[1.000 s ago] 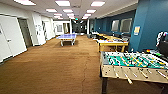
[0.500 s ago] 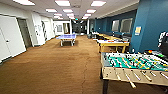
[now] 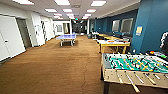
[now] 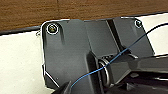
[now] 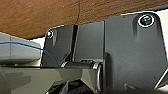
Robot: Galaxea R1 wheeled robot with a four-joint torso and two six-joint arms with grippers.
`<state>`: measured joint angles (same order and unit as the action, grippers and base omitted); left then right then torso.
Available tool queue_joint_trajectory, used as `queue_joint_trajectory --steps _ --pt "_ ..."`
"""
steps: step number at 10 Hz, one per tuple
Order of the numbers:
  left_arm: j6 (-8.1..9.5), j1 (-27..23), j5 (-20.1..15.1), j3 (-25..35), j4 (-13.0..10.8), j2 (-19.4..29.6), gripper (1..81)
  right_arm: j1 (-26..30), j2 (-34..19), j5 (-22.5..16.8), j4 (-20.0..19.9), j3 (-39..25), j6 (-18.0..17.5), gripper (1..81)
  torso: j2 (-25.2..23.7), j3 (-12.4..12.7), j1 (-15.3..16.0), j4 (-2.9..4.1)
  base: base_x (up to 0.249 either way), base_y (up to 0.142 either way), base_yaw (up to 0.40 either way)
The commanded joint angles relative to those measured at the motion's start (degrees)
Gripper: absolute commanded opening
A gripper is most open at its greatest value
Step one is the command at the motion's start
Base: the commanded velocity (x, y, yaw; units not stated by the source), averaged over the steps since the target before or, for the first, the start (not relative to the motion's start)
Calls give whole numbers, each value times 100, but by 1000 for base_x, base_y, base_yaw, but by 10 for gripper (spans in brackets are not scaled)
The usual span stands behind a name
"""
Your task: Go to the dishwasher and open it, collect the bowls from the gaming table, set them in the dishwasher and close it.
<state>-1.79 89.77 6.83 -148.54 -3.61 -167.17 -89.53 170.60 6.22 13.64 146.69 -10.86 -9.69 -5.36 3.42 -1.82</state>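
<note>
The dishwasher and the bowls are out of view. I face a long carpeted room. A green-field foosball table (image 3: 135, 67) stands close at my front right. Behind it, at the right edge, a pale surface carries small colourful items (image 3: 156, 53); I cannot tell whether this is the gaming table. The left wrist view looks onto the robot's dark plate (image 4: 75, 50) over a white surface and brown carpet. In the right wrist view the same kind of plate (image 5: 130, 50) shows with carpet beyond it.
Yellow-orange wooden tables (image 3: 113, 43) line the blue right wall (image 3: 150, 27). A blue table-tennis table (image 3: 66, 37) stands far ahead. White doors (image 3: 10, 37) run along the left wall. Wide brown carpet (image 3: 55, 67) stretches ahead and to the left.
</note>
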Motion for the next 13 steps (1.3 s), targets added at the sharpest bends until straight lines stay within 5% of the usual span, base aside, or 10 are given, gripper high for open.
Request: queue_joint_trajectory --steps 1,13 --pt "-49 -263 -278 9 0 60 811 290 21 -226 77 -45 23 811 0 0 0 0 125 0 0" --pt "-49 -218 -234 9 9 43 811 264 56 -226 165 -19 31 811 -5 2 -18 0 135 0 0"
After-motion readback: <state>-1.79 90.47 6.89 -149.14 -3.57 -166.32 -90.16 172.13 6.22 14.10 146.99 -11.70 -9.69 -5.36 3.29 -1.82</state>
